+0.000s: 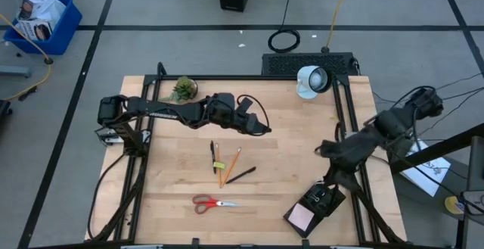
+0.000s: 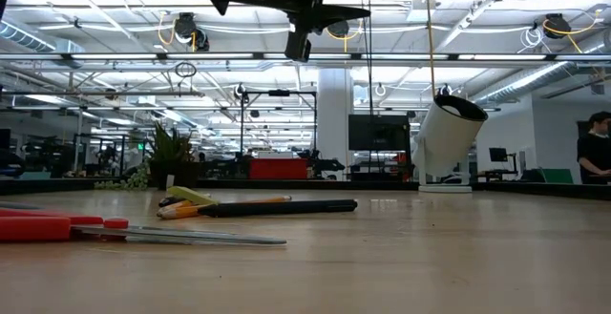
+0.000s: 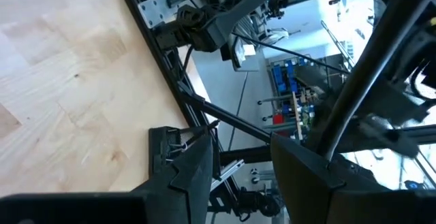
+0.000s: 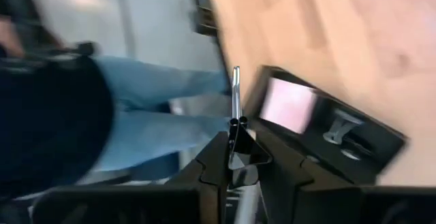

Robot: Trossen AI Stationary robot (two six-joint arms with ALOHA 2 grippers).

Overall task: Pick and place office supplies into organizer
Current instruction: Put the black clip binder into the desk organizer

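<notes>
Pale wooden plank table (image 1: pixel 287 150) in a large workshop hall, with grey floor all round; a person in blue jeans (image 4: pixel 150 135) stands beyond the table edge nearest the organizer.

Landmark: the black rectangular desk organizer (image 1: pixel 333 203) with several compartments. A pink square sticky-note pad (image 1: pixel 302 217) already lies in one end compartment.

Right pincer (image 4: pixel 235 149): moving high above the organizer, clenched on a small black folded-metal clip (image 4: pixel 242 157) whose silver wire lever points away from the fingers. It looks like a binder clip. Judged light, stiff and springy, with smooth faces that could twist in the grasp, so it is best held across the flat black body, as here, not by the wire.

Left pincer (image 3: pixel 242 159): well away from the organizer, raised over the far middle of the table, fingers apart and empty.

Supplies left on the table, all well apart from the organizer toward the left arm's side: red-handled scissors (image 1: pixel 212 202), orange-yellow pencils (image 1: pixel 233 160) and black pens (image 1: pixel 240 175) in a loose crossed group. The pencils and pens should be light, rigid and apt to roll, so take them at mid-length. The scissors are heavier and lie flat, and the narrow part between handles and blades seems the surest hold.

Not task items: a small green potted plant (image 1: pixel 183 88) and a round white lamp (image 1: pixel 311 80), both along the table edge farthest from the organizer.
</notes>
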